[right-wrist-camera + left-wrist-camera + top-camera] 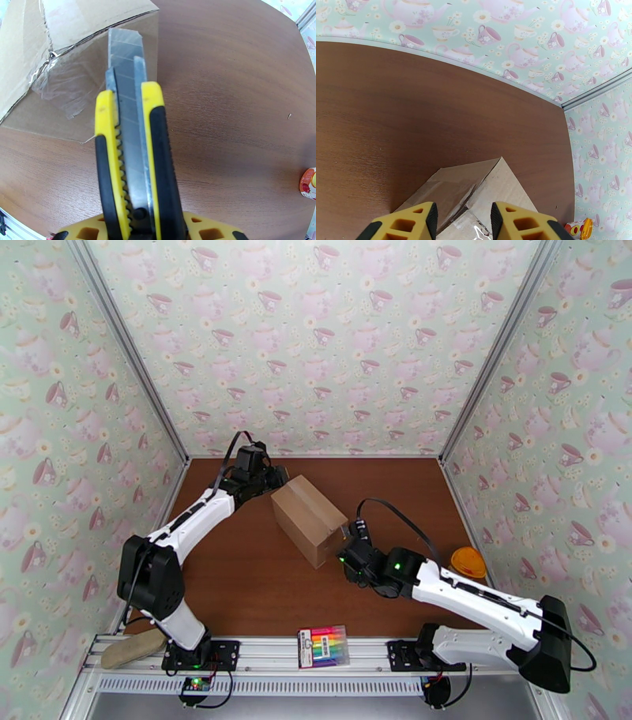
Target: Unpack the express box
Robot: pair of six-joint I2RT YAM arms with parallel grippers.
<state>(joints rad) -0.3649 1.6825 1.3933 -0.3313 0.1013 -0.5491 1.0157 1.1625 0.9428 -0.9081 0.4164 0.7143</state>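
**Knife in the right jaws, box closed mid-surface**

You have the express box lying near the middle of the brown surface, turned on a diagonal, with its top flaps down.

Your right jaws are clamped on a yellow-and-black utility knife. Its handle runs up between the fingers, and the segmented blade is slid out and points away from the wrist. In the right wrist view the blade tip sits over the box's near-right corner, where clear tape is wrinkled and partly lifted from the cardboard. You cannot tell from that view whether the tip touches the box. From above, the right arm comes in from the right and its wrist sits just beside that corner.

Your left arm reaches to the far-left end of the box. In the left wrist view its yellow fingers stand partly apart, with a crumpled, taped bit of the box top between them. You cannot tell whether the left jaws are gripping it.

A pack of rainbow markers lies on the metal rail between the two arm bases, well apart from the box. A small orange-and-yellow item sits at the right edge of the surface.
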